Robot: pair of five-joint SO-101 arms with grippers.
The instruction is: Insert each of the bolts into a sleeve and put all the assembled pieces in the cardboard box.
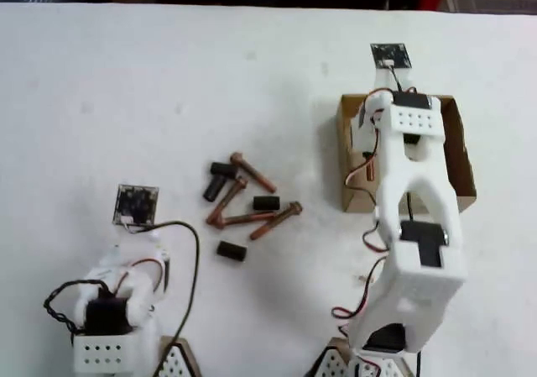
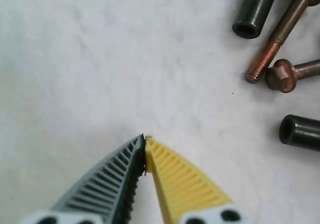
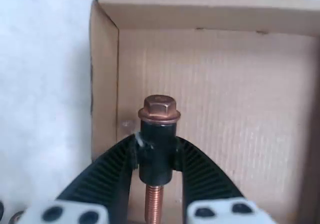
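My right gripper (image 3: 156, 145) is shut on an assembled piece, a black sleeve (image 3: 156, 156) with a copper bolt (image 3: 159, 109) through it. It hangs upright over the floor of the cardboard box (image 3: 105, 74), near one side wall. In the high view the right arm (image 1: 411, 192) stretches over the box (image 1: 346, 163). Loose copper bolts (image 1: 243, 219) and black sleeves (image 1: 266, 201) lie mid-table. My left gripper (image 2: 145, 138) is shut on nothing, just above the bare table. To its right lie a sleeve (image 2: 255, 9), two bolts (image 2: 280, 34) and another sleeve (image 2: 300, 131).
The left arm (image 1: 109, 318) sits folded at the near left edge of the white table (image 1: 126, 83). One sleeve (image 1: 231, 250) lies apart from the pile, nearest the arms. Loose cables (image 1: 189, 251) trail beside the left arm.
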